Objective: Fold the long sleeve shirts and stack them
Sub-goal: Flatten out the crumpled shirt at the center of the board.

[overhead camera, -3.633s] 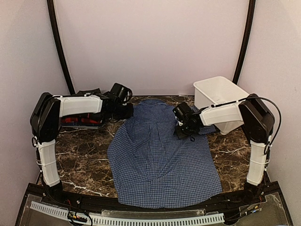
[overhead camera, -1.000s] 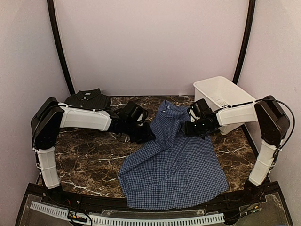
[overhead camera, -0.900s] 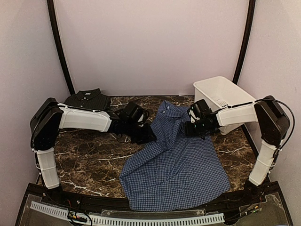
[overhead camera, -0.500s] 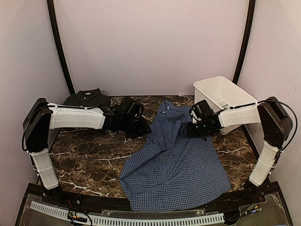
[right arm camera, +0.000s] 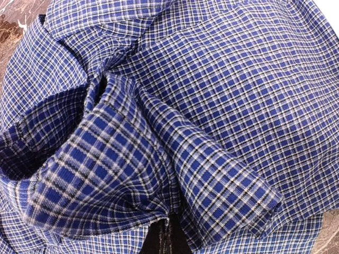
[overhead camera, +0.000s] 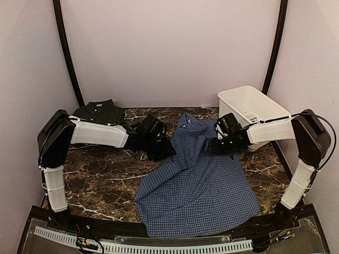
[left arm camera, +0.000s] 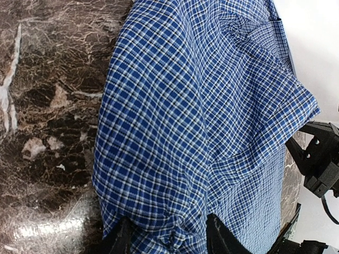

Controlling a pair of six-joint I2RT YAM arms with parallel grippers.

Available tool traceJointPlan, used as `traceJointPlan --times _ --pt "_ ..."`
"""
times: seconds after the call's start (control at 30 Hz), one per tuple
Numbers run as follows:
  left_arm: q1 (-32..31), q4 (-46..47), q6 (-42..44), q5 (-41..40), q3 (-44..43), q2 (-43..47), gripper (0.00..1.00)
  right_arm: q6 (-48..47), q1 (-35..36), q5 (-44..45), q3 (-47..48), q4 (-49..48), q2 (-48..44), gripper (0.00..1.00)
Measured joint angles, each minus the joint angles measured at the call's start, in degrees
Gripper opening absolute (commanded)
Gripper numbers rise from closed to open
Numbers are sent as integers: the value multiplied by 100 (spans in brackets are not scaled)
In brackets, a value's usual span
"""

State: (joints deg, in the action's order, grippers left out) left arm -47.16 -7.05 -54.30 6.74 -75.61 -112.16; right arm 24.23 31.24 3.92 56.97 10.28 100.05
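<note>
Blue shirt [overhead camera: 196, 185] with fine white check, lying spread in the middle, hem toward the near edge, collar end at the far side bunched into raised, twisted folds. Rumpled along its left edge, not yet folded. Dark shirt [overhead camera: 99, 111] folded flat at the far left, collar showing, apart from the blue one.

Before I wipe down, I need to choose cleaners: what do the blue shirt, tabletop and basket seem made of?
Blue shirt: soft woven cloth, matte; threads and folds show. Tabletop: dark marble or imitation, glossy, white veins. Basket: probably white plastic, smooth thin walls.
</note>
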Motion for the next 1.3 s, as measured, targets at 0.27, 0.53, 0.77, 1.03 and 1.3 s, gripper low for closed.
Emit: traceJointPlan --times 0.27,0.53,0.77,1.03,1.3 --pt "0 129 -114 125 -33 -162 47 0 0 -4 -22 -2 0 0" --pt "66 234 -297 72 -42 -457 36 -2 0 -4 -22 -7 2 0" --pt "170 184 -232 -219 -422 -507 31 -2 0 -9 -140 -157 105 0" --pt "328 87 31 -557 -866 -605 17 2 2 -31 -365 -544 216 0" --pt "387 -92 227 -673 -1067 -909 19 2 2 -28 -378 -811 313 0"
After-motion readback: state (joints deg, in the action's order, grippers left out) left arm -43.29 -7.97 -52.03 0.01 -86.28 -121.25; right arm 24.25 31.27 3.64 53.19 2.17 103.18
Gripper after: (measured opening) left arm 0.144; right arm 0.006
